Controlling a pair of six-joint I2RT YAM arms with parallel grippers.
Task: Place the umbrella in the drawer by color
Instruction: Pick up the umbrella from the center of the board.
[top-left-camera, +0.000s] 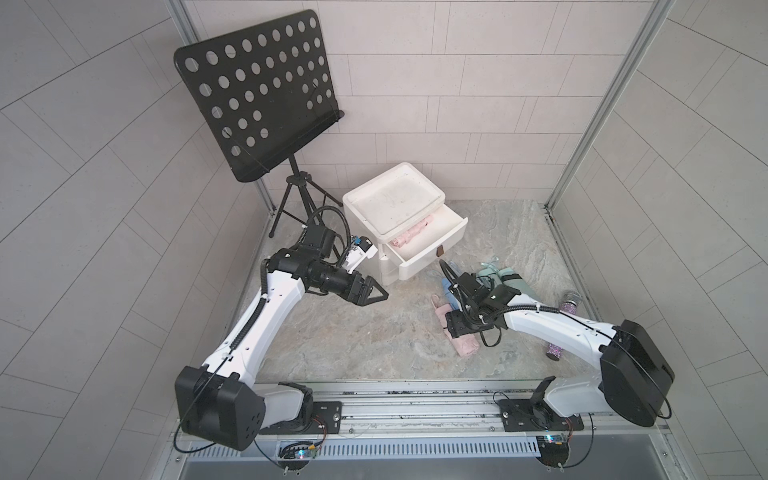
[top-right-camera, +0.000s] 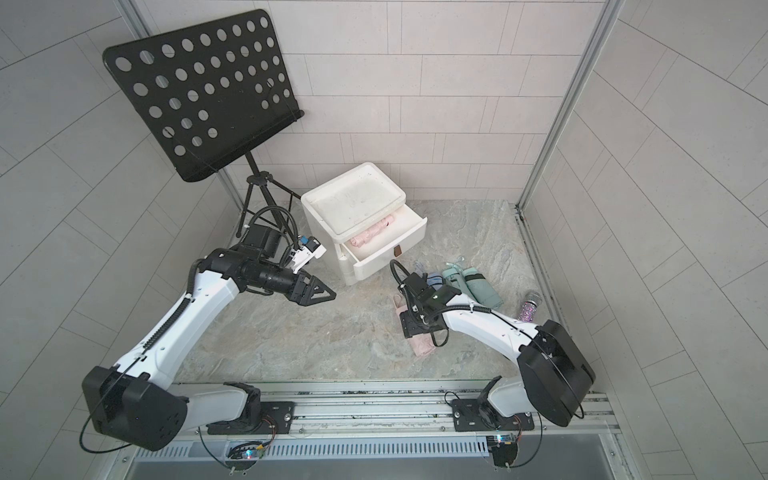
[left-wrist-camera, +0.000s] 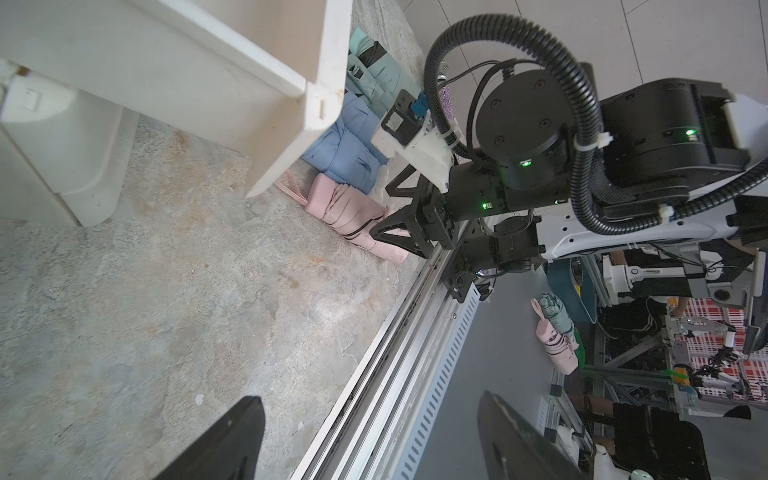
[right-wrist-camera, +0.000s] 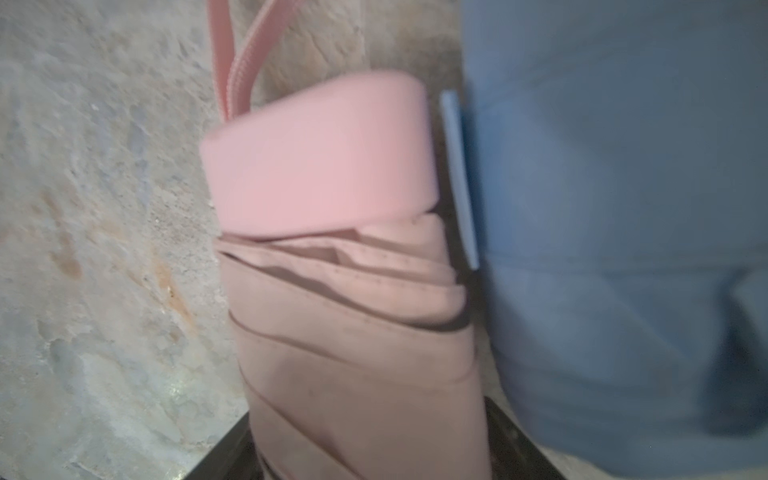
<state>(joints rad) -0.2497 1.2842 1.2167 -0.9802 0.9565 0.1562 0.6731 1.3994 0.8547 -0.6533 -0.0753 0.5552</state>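
Note:
A folded pink umbrella (top-left-camera: 466, 345) (top-right-camera: 422, 347) (left-wrist-camera: 349, 212) (right-wrist-camera: 332, 166) lies on the stone floor. My right gripper (top-left-camera: 452, 322) (top-right-camera: 409, 325) (left-wrist-camera: 382, 212) (right-wrist-camera: 370, 457) reaches down over it, still open, with a finger to each side. A blue umbrella (top-left-camera: 446, 286) (right-wrist-camera: 602, 208) lies right beside it, and green umbrellas (top-left-camera: 507, 278) (top-right-camera: 478, 286) lie past that. The white cabinet's top drawer (top-left-camera: 432, 257) (top-right-camera: 390, 249) stands pulled out, with another pink umbrella (top-left-camera: 417, 227) inside. My left gripper (top-left-camera: 382, 293) (top-right-camera: 330, 295) (left-wrist-camera: 370, 415) hovers open and empty, left of the cabinet.
A black music stand (top-left-camera: 257, 95) rises on its tripod at the back left. A glittery bottle (top-left-camera: 569, 303) lies near the right wall, partly under my right arm. The metal rail (top-left-camera: 415, 399) runs along the front edge.

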